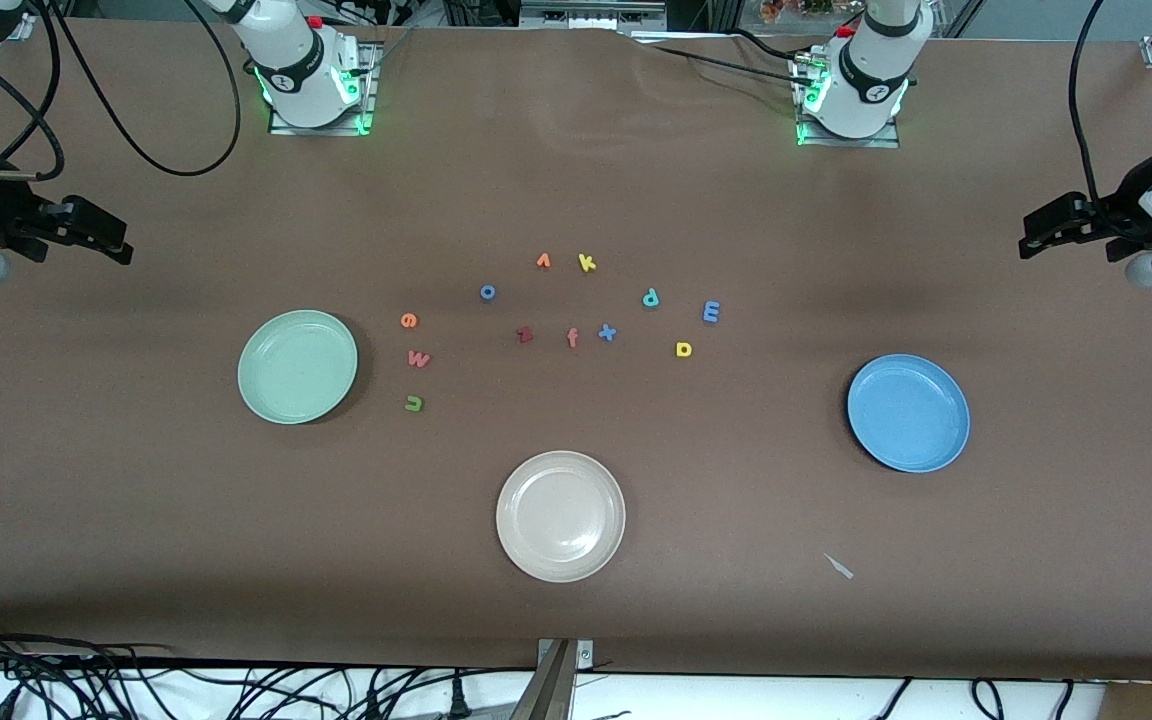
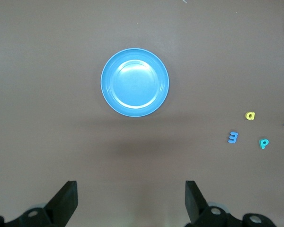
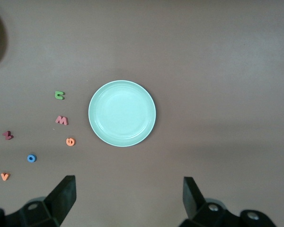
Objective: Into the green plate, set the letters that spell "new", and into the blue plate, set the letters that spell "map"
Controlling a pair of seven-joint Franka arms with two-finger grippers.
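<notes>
1. Brown matting covers the table [image 1: 576, 180] in the front view, with cables trailing along its edges. All three plates are bare: the green plate [image 1: 297, 366] toward the right arm's end, the blue plate [image 1: 908, 412] toward the left arm's end, and a beige plate [image 1: 560, 515] between them, nearest the front camera's edge. Every letter lies loose near the table's middle. The orange e [image 1: 409, 320], pinkish-red w [image 1: 419, 358] and olive-green n [image 1: 414, 403] sit in a short column just beside the green plate. The teal p [image 1: 651, 297], light blue m [image 1: 711, 311] and yellow a [image 1: 683, 349] cluster on the blue plate's side, well apart from it. Spare letters lie between the groups. The right tool [image 1: 86, 235] hangs over the table edge at the right arm's end, the left tool [image 1: 1061, 225] over the edge at the left arm's end; both wait.

2. From the left wrist view, the left tool [image 2: 130, 201] has its fingers spread wide with nothing between them, and it hangs high over the blue plate [image 2: 135, 81]. The m [image 2: 233, 137], a [image 2: 250, 115] and p [image 2: 263, 143] show off to one side.

3. From the right wrist view, the right tool [image 3: 128, 198] is likewise fully spread and holds nothing, looking down on the green plate [image 3: 122, 113]. The n [image 3: 59, 95], w [image 3: 61, 120] and e [image 3: 70, 141] lie just beside it.

4. By my judgement nothing is done yet: all six letters remain to be picked and placed.
</notes>
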